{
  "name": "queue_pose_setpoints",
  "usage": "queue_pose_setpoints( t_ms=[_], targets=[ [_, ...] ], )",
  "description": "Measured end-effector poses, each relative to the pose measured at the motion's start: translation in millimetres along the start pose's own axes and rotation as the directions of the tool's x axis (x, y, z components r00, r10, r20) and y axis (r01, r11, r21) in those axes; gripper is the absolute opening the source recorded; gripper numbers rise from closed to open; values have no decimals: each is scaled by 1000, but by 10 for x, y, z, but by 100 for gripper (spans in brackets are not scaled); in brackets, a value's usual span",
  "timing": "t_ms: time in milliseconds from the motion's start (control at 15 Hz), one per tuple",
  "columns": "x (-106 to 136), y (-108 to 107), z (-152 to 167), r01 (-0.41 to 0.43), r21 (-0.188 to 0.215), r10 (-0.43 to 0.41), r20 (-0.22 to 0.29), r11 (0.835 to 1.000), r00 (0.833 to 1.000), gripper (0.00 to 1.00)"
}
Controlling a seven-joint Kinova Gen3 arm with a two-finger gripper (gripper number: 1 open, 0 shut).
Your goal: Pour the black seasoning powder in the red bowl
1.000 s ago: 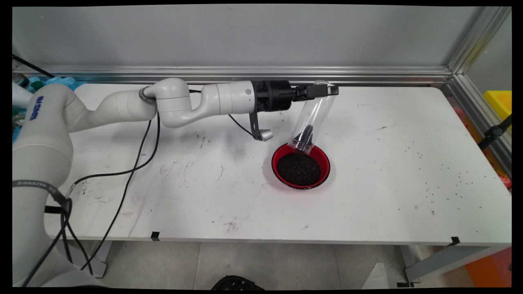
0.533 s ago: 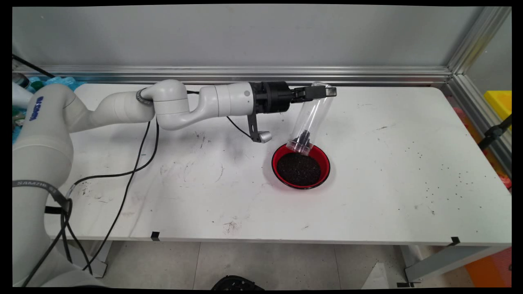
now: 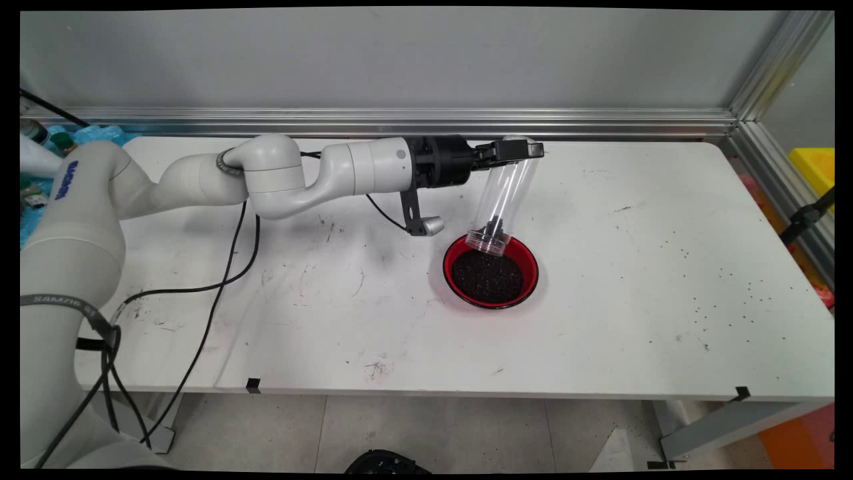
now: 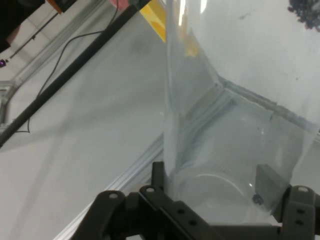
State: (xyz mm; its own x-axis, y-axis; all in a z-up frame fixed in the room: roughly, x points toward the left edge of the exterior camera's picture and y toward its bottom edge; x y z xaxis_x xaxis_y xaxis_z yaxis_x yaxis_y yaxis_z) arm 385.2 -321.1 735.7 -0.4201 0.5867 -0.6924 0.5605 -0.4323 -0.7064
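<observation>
The pincer [image 3: 522, 149] is clamped on the closed upper end of a clear plastic tube [image 3: 504, 195], its black fingers [image 4: 270, 184] pressing the wall from either side. In the hand view the tube fills about the right half of the picture, and the linkage at the bottom edge and one finger pad seen through the plastic can be made out; the other finger shows edge-on at the tube's left side.

The tube hangs below the pincer, mouth down and tilted, its open end slanting toward the arm's side. A small clump of dark grains [image 3: 494, 227] sits inside just above the mouth. Whether the rim touches anything below cannot be told from the main view.

Directly under the mouth stands a red bowl [image 3: 530, 265], filled with the same dark grains; the tube's lower end overlaps the bowl's far rim in the picture and hides part of it.

Behind the pincer, the black wrist joins the white arm [image 3: 320, 175], which runs off to the picture's left; a black cable [image 3: 213, 293] droops from it across the white table [image 3: 633, 320]. Loose dark specks [image 3: 706, 300] lie scattered well to the far side of the bowl from the arm.
</observation>
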Motion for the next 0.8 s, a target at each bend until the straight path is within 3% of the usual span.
queue_pose_setpoints(
  t_ms=[800],
  targets=[
    [-14,-216,-155,10,-41,-7,64,999,998,0]
  ],
)
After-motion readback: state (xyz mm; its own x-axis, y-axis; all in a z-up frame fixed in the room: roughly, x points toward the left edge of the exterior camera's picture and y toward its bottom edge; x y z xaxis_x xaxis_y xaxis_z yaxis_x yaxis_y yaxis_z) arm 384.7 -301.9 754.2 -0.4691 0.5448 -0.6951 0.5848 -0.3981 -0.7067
